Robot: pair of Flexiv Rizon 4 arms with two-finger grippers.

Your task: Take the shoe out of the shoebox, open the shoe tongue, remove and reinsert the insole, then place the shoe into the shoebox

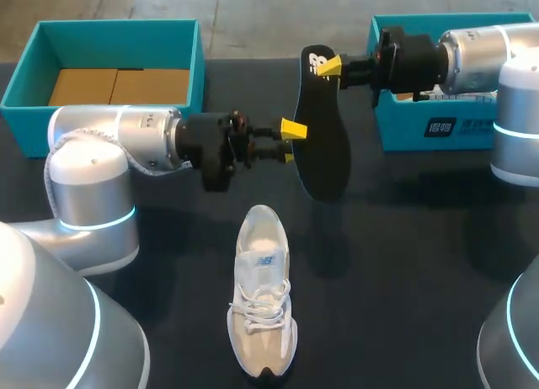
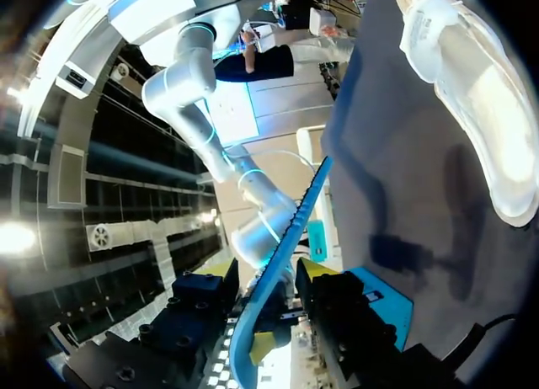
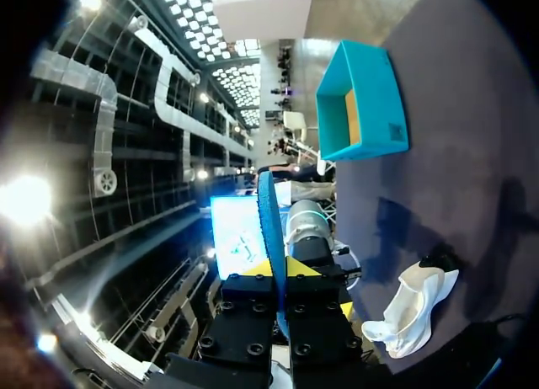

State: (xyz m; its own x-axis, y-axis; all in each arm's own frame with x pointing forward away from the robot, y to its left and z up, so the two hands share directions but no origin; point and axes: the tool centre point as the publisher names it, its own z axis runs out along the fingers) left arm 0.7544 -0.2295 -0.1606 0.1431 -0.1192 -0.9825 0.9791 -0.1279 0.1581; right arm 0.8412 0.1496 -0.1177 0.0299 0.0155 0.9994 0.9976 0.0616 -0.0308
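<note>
With the insole out, clamped in our right gripper at upper centre, next we must guide it into the shoe below.

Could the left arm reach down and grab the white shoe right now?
Not straight away, probably. Nothing lies between the left gripper and the shoe, but that gripper is still closing on the black insole, held in the air with the right gripper. It would have to back away first.
</note>
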